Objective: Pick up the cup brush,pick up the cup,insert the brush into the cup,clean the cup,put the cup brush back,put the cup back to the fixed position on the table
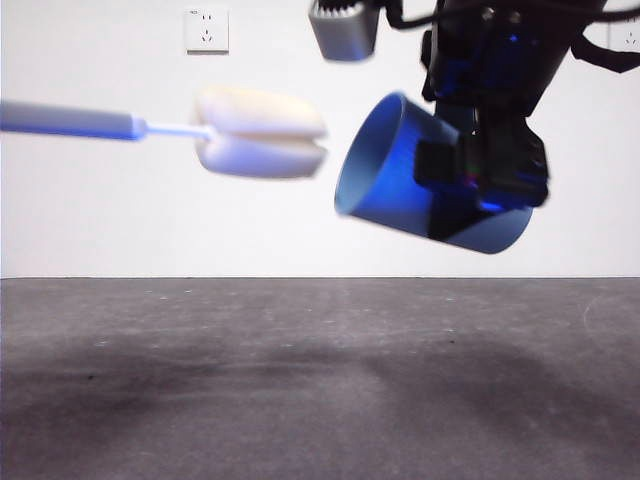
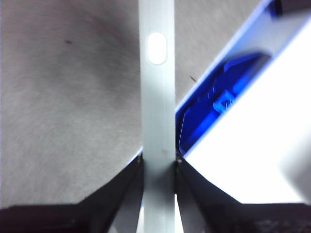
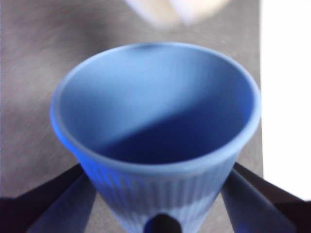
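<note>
A wall socket (image 1: 206, 29) sits on the white wall behind, and the table (image 1: 320, 390) lies bare below. Nothing is between brush and cup. The right gripper (image 3: 158, 204) clamps the cup (image 1: 430, 180) aloft, tilted, its mouth facing the sponge. The left gripper (image 2: 158, 162) pinches the cup brush (image 1: 258, 132) by its handle, level, with the sponge head just short of the rim.

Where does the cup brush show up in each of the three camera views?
Front view: the cup brush hangs in the air, sponge head just short of the cup mouth.
Left wrist view: its grey handle runs between the left gripper jaws.
Right wrist view: blurred cream sponge beyond the cup rim.
Shared landmark: the cup.
</note>
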Motion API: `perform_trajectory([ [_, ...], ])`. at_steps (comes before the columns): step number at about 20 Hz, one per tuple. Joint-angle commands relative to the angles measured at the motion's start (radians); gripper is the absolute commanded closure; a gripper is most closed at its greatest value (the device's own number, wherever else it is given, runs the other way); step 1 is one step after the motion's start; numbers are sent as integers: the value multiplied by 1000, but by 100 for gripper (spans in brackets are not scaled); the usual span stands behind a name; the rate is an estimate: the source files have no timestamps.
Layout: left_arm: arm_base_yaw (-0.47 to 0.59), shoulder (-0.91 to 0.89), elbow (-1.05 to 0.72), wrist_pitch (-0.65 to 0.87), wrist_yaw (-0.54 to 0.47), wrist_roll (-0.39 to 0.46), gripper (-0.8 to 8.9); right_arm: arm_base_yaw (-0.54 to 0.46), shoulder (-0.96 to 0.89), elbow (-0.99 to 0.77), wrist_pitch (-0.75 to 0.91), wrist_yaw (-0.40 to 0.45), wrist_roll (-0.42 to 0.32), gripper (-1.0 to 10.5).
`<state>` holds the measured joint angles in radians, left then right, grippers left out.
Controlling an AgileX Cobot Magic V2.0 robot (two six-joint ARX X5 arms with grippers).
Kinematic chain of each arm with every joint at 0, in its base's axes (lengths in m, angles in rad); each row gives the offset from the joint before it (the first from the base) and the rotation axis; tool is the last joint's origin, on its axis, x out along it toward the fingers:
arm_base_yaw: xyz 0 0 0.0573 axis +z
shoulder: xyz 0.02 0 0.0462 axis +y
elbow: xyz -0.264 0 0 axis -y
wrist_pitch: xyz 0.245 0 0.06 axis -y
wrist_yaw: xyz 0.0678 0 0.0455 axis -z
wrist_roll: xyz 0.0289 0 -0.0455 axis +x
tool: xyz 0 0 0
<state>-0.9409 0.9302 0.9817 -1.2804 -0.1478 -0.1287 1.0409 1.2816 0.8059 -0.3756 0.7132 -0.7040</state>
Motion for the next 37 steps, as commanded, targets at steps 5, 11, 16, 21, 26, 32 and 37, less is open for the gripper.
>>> perform_trajectory([
  [5, 1, -14, -21, 144, -238, -356, 822, 0, -156, 3, 10, 17, 518, 963],
  [11, 80, 191, -48, 463, -253, -396, 822, 0, -387, 3, 7, -132, 763, 963],
  [16, 179, 393, -48, 714, -109, -396, 822, 0, -558, 3, -8, -165, 790, 963],
  [21, 270, 552, -48, 812, -35, -400, 822, 0, -689, 3, -61, -162, 794, 963],
  [26, 307, 678, -48, 858, 37, -401, 822, 0, -713, 3, -89, -161, 805, 963],
  [32, 307, 739, -48, 875, 40, -432, 822, 0, -707, 3, -98, -161, 846, 963],
  [37, 300, 750, -48, 883, 46, -451, 821, 0, -693, 3, -99, -162, 867, 963],
])
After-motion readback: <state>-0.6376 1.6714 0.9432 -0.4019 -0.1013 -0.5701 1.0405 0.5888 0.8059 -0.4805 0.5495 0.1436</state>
